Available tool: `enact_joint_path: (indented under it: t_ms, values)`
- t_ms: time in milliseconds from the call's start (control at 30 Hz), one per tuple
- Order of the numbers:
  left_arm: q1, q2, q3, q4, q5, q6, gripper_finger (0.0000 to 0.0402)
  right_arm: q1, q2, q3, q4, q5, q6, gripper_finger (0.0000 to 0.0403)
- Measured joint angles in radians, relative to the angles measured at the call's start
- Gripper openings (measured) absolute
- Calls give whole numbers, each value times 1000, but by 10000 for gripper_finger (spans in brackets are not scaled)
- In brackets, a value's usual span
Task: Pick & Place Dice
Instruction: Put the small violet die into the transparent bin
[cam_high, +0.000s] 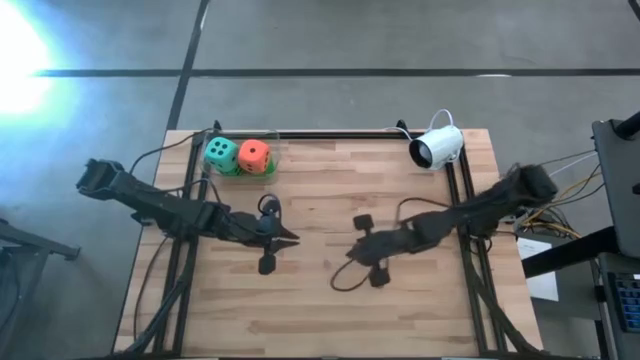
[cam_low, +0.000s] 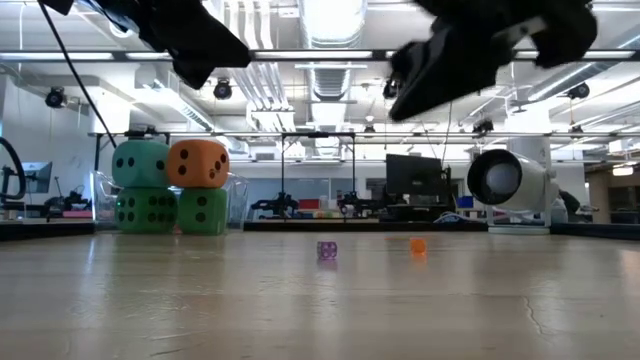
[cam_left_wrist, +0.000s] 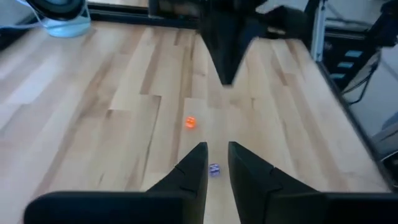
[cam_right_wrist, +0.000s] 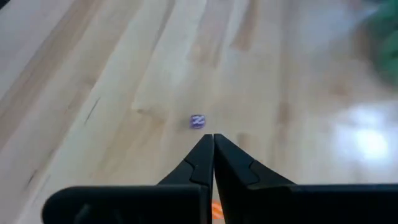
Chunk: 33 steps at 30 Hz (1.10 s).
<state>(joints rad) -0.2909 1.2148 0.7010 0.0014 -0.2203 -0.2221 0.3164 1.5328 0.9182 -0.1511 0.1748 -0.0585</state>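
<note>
Green, teal and orange-red dice (cam_high: 238, 156), soft cubes with dark pips, sit stacked at the wooden surface's (cam_high: 330, 300) far left corner. The left gripper (cam_left_wrist: 216, 157) hovers mid-surface, fingers slightly apart and apparently empty; the right gripper (cam_right_wrist: 213, 144) is pressed together.

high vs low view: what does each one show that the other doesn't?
High only: both whole arms over the table, left tool and right tool facing each other near the middle, neither holding anything.
Low only: the dice are stacked two-high, two green dice beneath; a tiny purple die and a tiny orange die lie mid-table; the room behind.
Both: the teal die, the orange-red die and the white camera.
</note>
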Motion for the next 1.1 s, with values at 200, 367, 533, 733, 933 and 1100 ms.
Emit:
enact_joint_path:
  t_ms: [200,367,533,733,933,1100]
  values:
    - [0,0,0,2,39,-14,76,68,-190,-68,5,100,-28,8]
    - [1,0,0,2,39,-13,115,85,-307,-133,7,121,-19,8]
    - [-2,15,24,20,41,86,146,85,-383,-169,8,121,-13,8]
    - [-5,154,116,3,41,187,148,85,-423,-189,10,122,-29,8]
    - [-4,357,271,-129,42,250,146,85,-432,-206,7,118,-28,8]
    - [-4,507,391,-217,46,418,143,85,-431,-208,9,117,-39,8]
